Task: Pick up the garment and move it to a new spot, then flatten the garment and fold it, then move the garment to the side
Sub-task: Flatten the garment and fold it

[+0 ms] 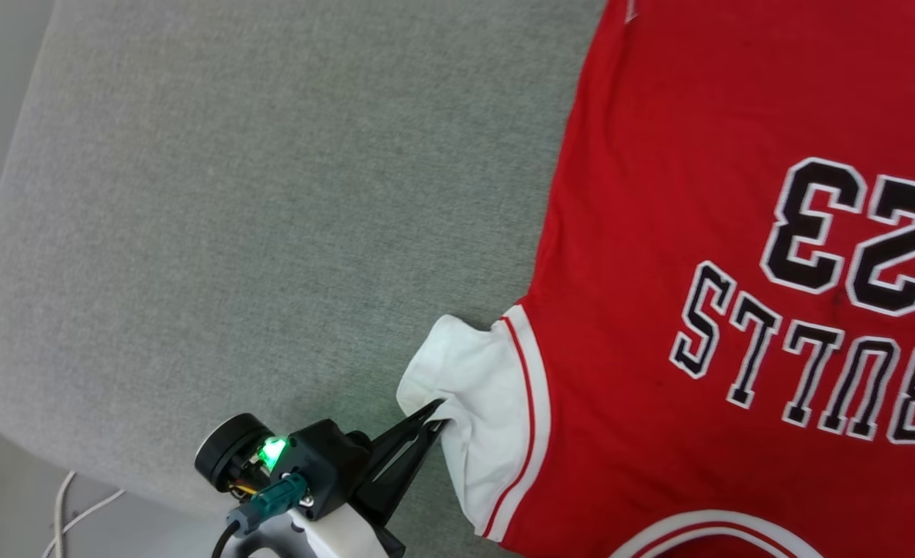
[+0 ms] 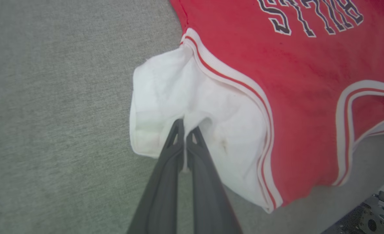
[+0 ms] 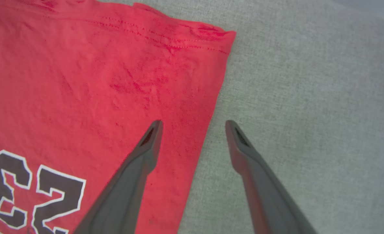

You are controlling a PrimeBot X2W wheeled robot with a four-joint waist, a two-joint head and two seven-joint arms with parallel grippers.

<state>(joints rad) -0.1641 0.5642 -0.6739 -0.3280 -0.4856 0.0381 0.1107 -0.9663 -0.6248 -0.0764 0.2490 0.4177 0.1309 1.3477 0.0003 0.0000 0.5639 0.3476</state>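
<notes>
Left claw [image 1: 436,417], two long dark fingers. Head view: pinched shut on the white sleeve [image 1: 477,387] of the red jersey garment [image 1: 659,194] with black lettering, which lies spread on the grey woven cushion [image 1: 233,194].
Left wrist view: sleeve bunched at the tips. Best drawn outward and low to smooth it.
Right wrist view: right claw [image 3: 193,125] spread wide and empty, straddling the garment's side edge.

The garment [image 1: 659,194]: matt red knit cloth, faintly creased; sleeve [image 1: 473,372] white, its trim [image 1: 541,411] ribbed. Lettering [image 1: 826,177] flat, smooth print. Grey surface [image 1: 271,194] under it: coarse woven fabric, matt. Left gripper [image 1: 436,415] and right gripper [image 3: 193,123]: smooth, dark, matt plastic fingers.
</notes>
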